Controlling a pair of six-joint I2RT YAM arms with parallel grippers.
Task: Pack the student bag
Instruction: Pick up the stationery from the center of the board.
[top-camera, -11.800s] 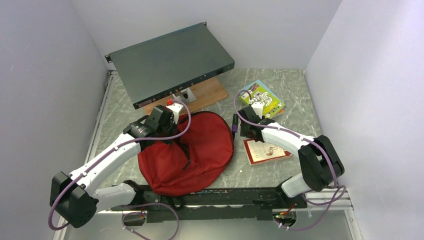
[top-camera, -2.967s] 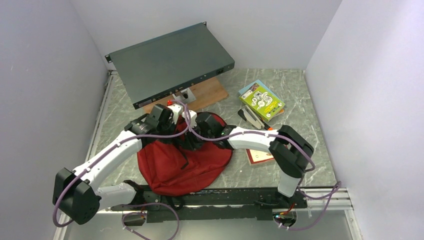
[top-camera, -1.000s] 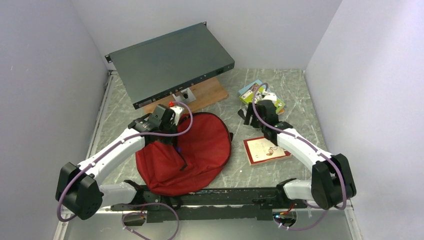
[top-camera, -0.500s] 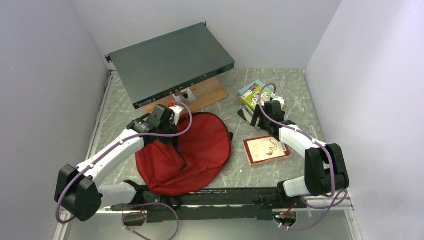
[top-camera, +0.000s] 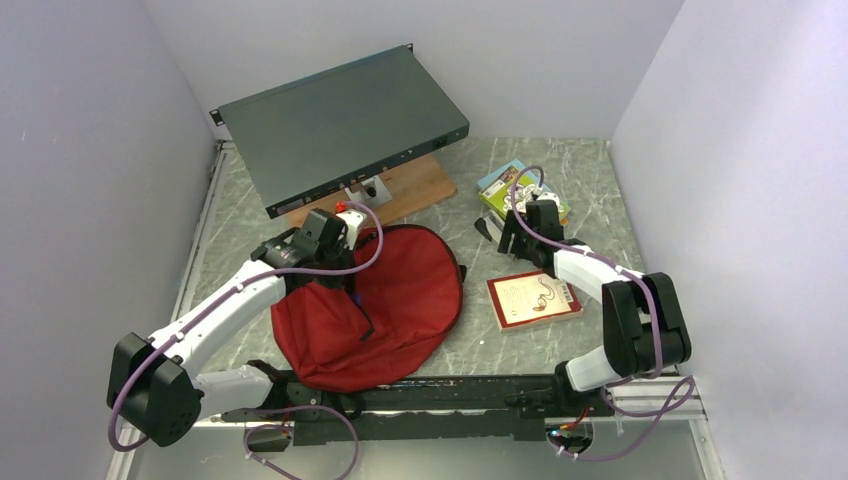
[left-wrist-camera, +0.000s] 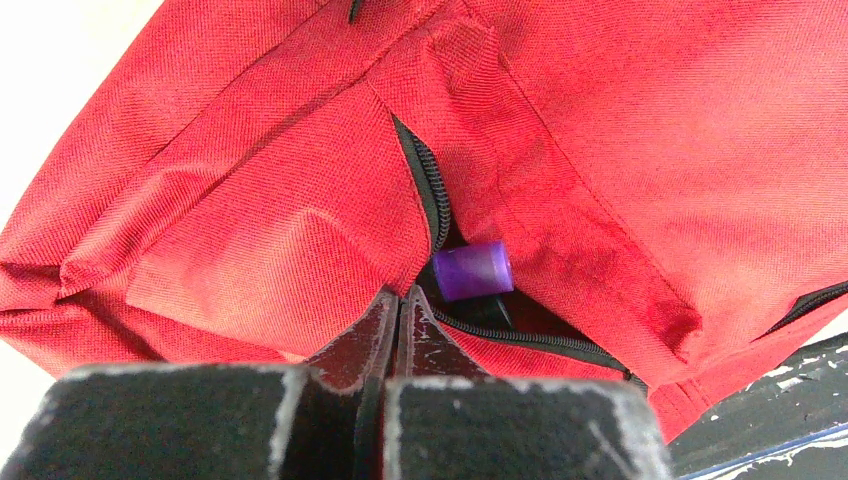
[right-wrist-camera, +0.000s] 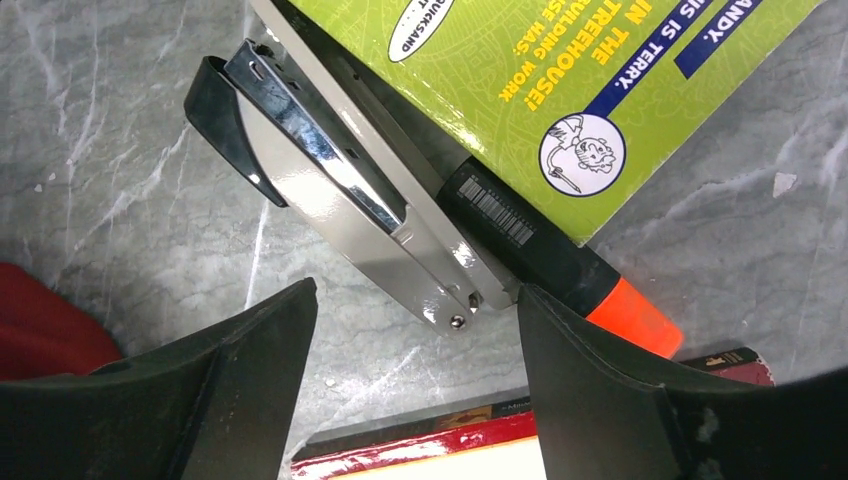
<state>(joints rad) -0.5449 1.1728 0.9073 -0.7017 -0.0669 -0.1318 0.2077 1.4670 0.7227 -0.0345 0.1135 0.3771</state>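
The student bag (top-camera: 410, 300) is dark red and lies flat at the table's near centre. My left gripper (top-camera: 343, 278) is shut on the bag's fabric at the edge of a black zipper opening (left-wrist-camera: 398, 295) and holds it lifted. A purple-capped pen (left-wrist-camera: 472, 270) lies inside that opening. My right gripper (top-camera: 508, 238) is open and empty, low over a grey stapler (right-wrist-camera: 340, 210), with its tips (right-wrist-camera: 415, 300) on either side of the stapler's hinge end. A black marker with an orange end (right-wrist-camera: 560, 265) lies beside the stapler, partly under a green book (right-wrist-camera: 560, 70).
A red-bordered book (top-camera: 533, 300) lies on the marble just near of the right gripper. A dark-grey metal rack unit (top-camera: 340, 125) leans at the back left over a wooden board (top-camera: 420, 190). White walls close in both sides.
My right gripper has left the bag's opening and swung right to hover over the stapler. The purple-capped pen it held earlier is now inside the bag. The left gripper has kept its hold.
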